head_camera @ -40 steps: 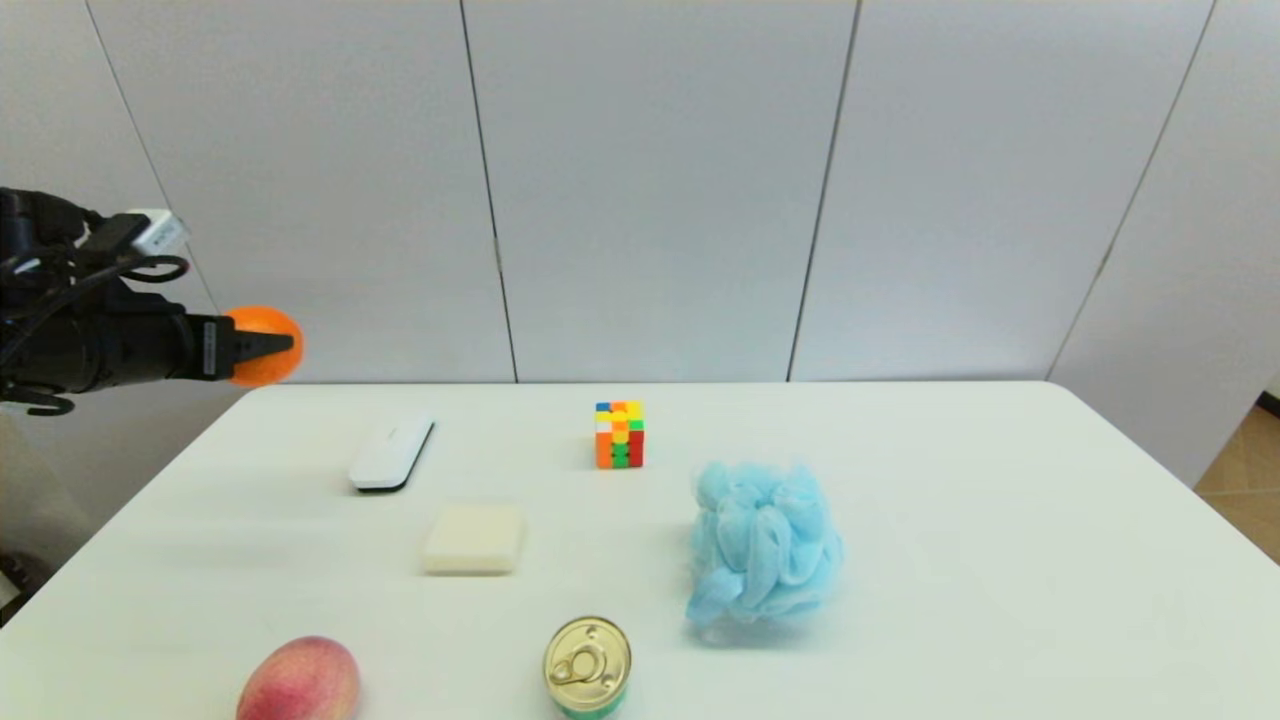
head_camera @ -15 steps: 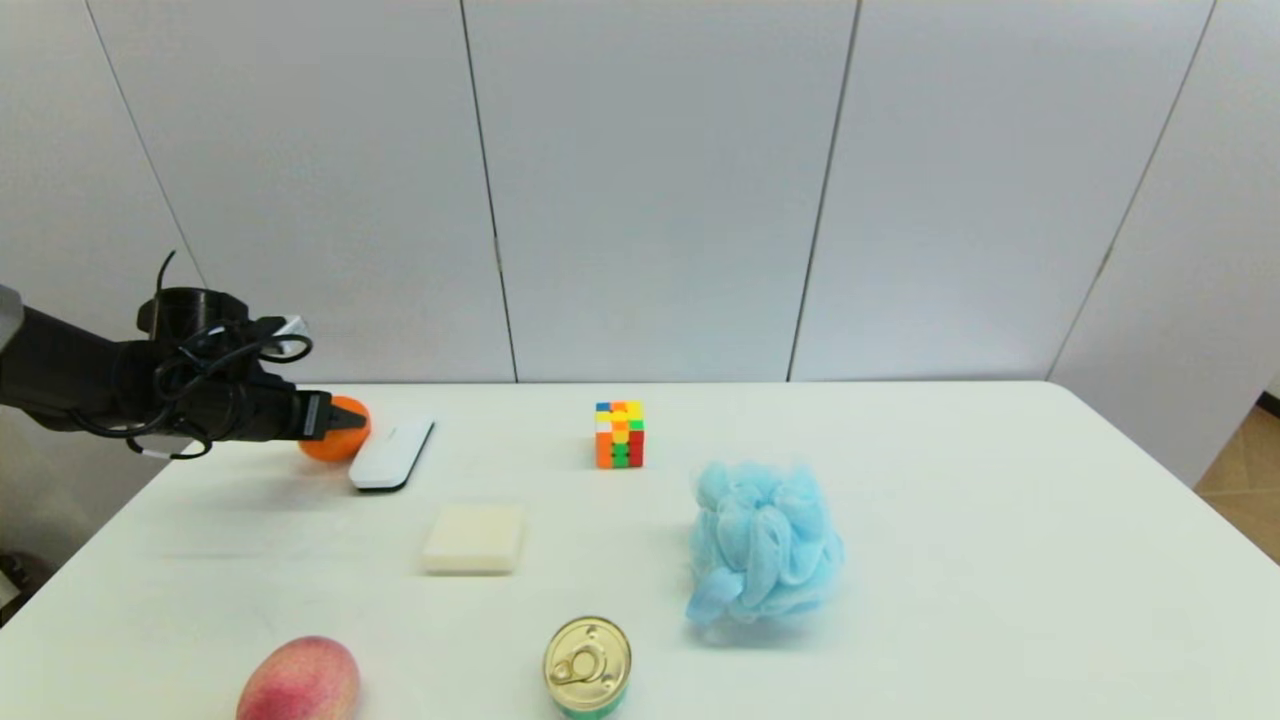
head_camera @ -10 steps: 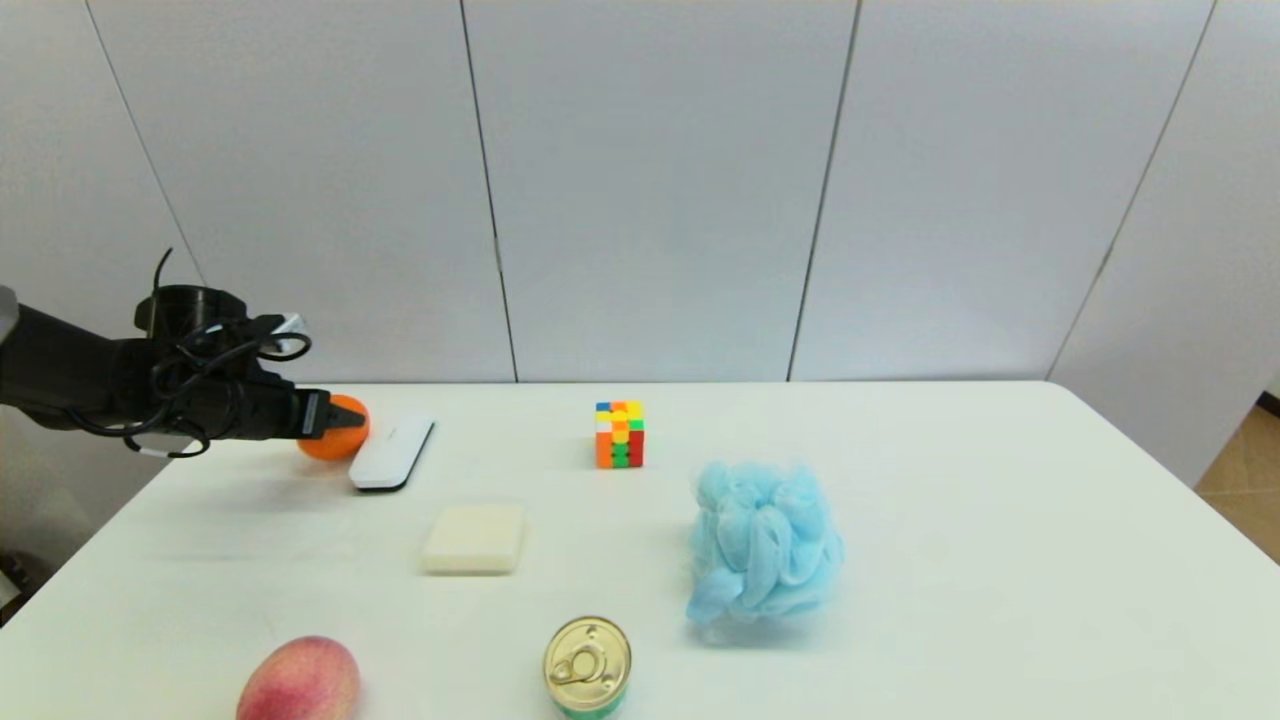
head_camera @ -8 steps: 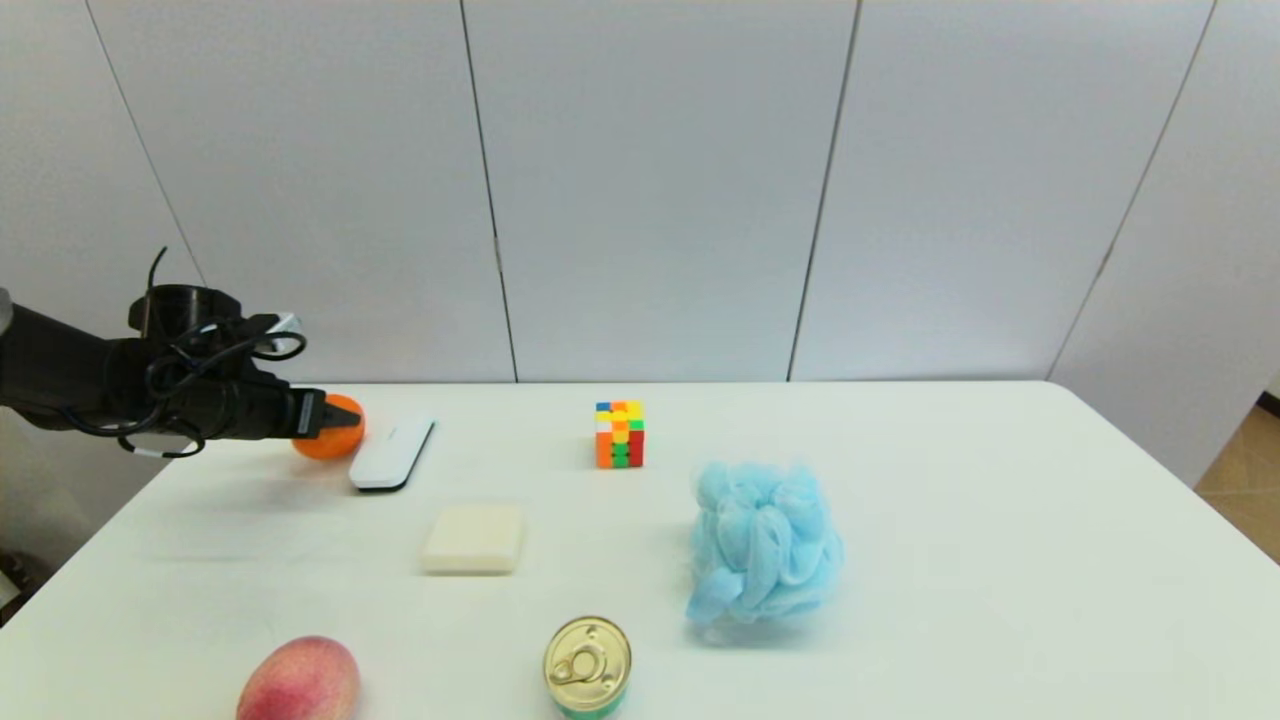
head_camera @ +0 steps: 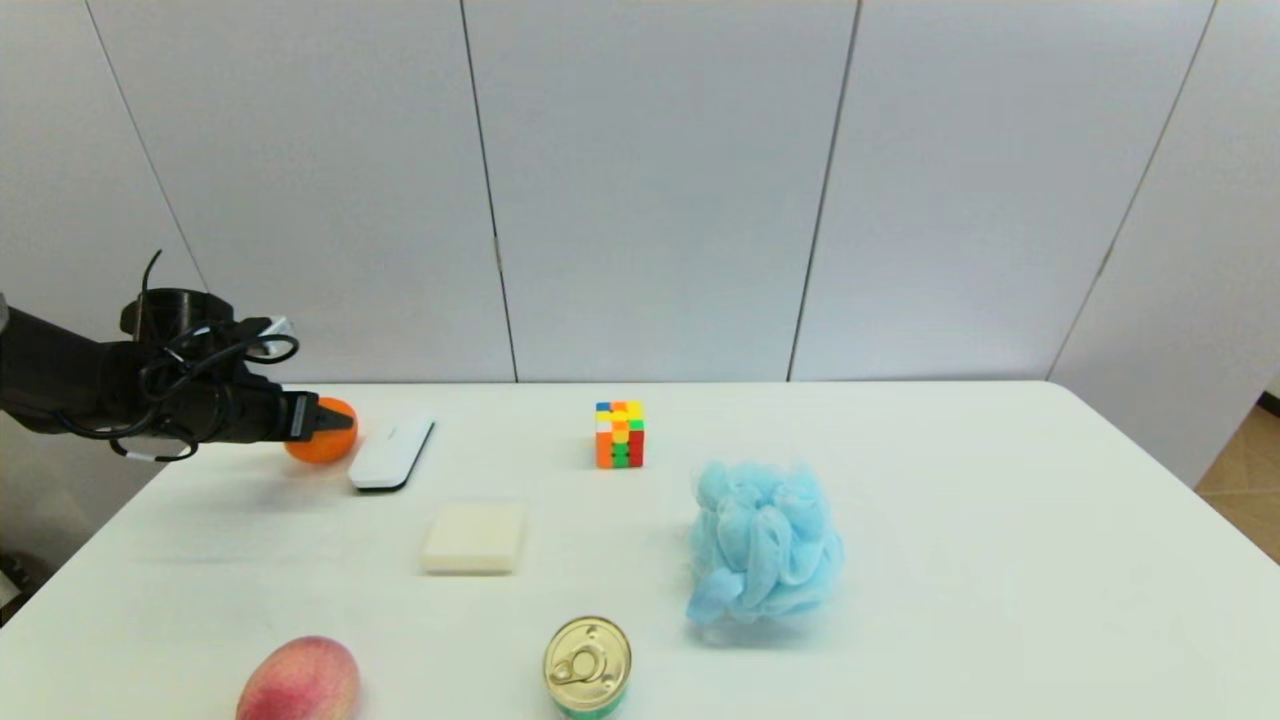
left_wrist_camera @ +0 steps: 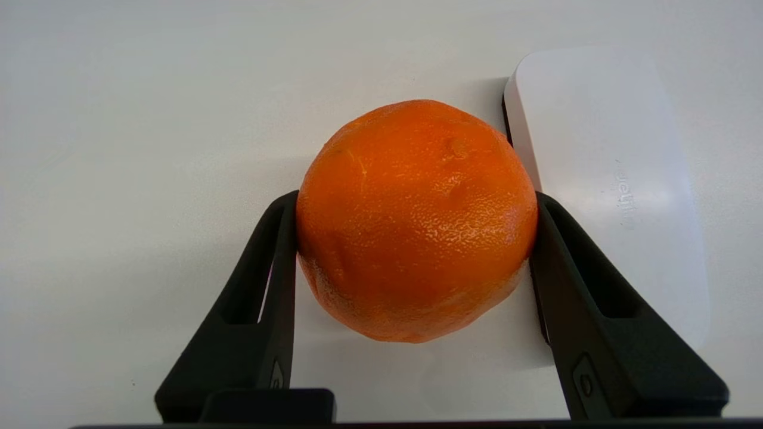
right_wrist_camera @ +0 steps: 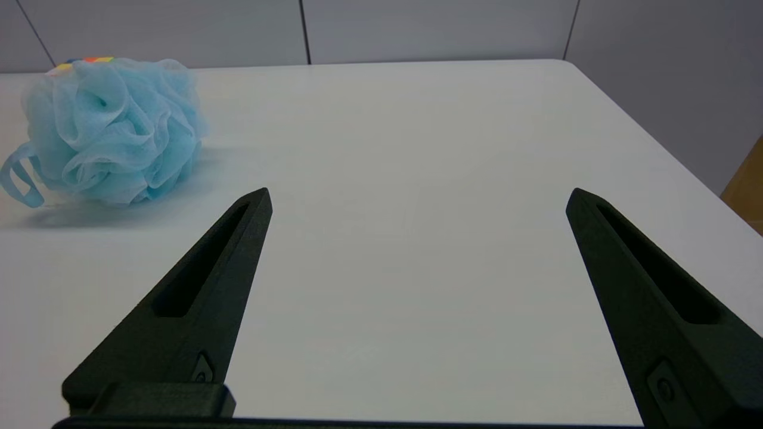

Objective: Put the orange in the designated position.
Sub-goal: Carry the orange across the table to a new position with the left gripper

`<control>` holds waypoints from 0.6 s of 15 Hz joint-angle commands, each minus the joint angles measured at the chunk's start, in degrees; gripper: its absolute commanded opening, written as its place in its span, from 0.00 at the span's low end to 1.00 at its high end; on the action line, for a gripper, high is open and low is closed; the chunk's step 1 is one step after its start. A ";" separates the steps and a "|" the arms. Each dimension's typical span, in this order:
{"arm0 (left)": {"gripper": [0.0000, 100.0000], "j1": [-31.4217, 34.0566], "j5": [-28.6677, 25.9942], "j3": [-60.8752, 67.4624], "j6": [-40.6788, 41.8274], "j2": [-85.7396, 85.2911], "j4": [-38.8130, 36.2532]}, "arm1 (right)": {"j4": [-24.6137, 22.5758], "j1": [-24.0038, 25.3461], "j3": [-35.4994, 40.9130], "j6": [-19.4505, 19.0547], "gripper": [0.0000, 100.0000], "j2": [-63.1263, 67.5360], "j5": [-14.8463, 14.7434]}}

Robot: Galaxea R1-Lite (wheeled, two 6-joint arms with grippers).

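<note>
The orange [head_camera: 318, 446] is low over the far-left part of the white table [head_camera: 950, 560], just left of a white flat device [head_camera: 392, 453]. My left gripper [head_camera: 337, 430] reaches in from the left and is shut on it. In the left wrist view both black fingers press the sides of the orange [left_wrist_camera: 417, 220], with the left gripper [left_wrist_camera: 416, 199] around its middle and a shadow on the tabletop beneath. I cannot tell whether the fruit touches the surface. My right gripper [right_wrist_camera: 417, 193] is open and empty over bare table near the right edge; it is out of the head view.
The white device [left_wrist_camera: 602, 179] lies right beside the orange. A colourful cube [head_camera: 620, 434] stands mid-table, a cream soap bar [head_camera: 473, 538] nearer, a blue bath puff [head_camera: 765, 540] to the right. A tin can [head_camera: 587, 665] and a pink-red fruit [head_camera: 300, 682] sit by the front edge.
My left arm came down from above the table's left corner with the orange to table level, then drifted slightly left, away from the white device. The fingers stay on the fruit.
</note>
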 commanded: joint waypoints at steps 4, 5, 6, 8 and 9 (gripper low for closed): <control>0.00 0.04 -0.13 -0.09 0.05 0.08 -0.07 | 0.00 -0.07 -0.01 0.00 1.00 -0.01 -0.01; 0.00 -0.04 -0.13 -0.18 0.05 0.16 -0.16 | 0.00 0.02 -0.01 0.00 1.00 -0.01 -0.01; 0.00 -0.04 -0.13 -0.26 0.05 0.16 -0.16 | 0.00 0.02 -0.01 0.00 1.00 -0.01 -0.01; 0.00 -0.13 -0.22 -0.18 0.05 0.16 -0.16 | 0.00 0.02 -0.01 0.00 1.00 -0.01 -0.01; 0.00 -0.22 -0.22 -0.18 0.05 0.16 -0.16 | 0.00 0.02 -0.01 0.00 1.00 -0.01 -0.01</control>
